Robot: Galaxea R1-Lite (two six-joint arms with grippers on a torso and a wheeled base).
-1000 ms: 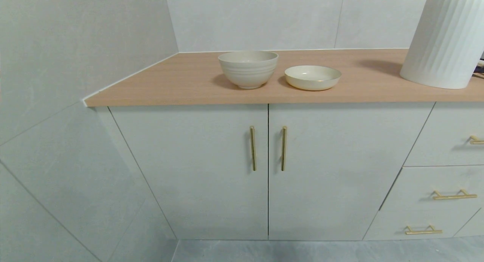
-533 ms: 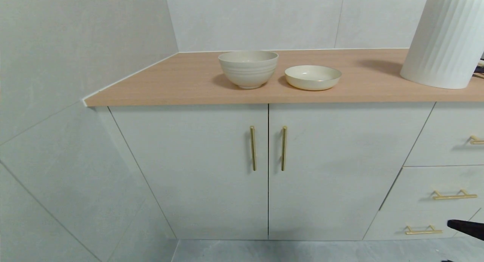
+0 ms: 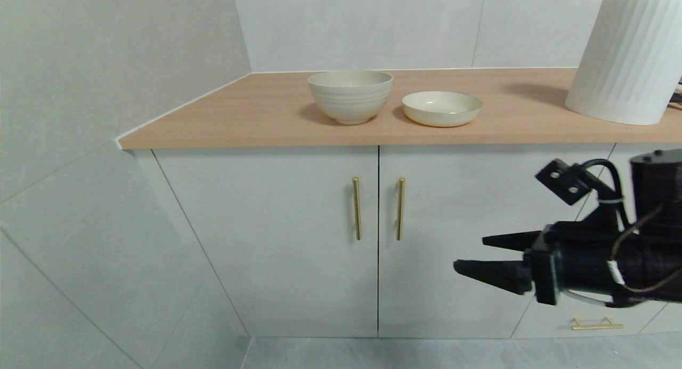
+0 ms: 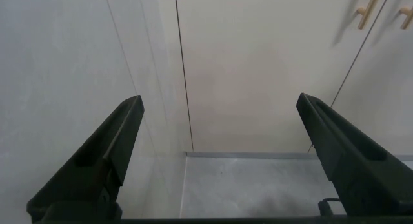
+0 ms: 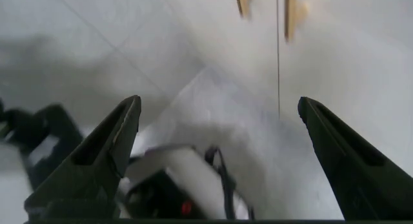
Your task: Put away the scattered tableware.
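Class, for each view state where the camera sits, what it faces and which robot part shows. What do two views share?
Head view: on the head, facing bowl, dish and cabinet doors; right gripper shows, jaws apart.
Left wrist view: on the left wrist, facing door foot and floor; left gripper, jaws apart.
Right wrist view: right wrist, facing floor; its gripper, jaws apart.
Shared by all: gold door handles.

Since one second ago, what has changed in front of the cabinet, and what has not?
The right gripper has come into the head view from the right, open and empty, before the right cabinet door, pointing towards the handles. The bowl and the shallow dish stayed where they were; the door stayed shut.
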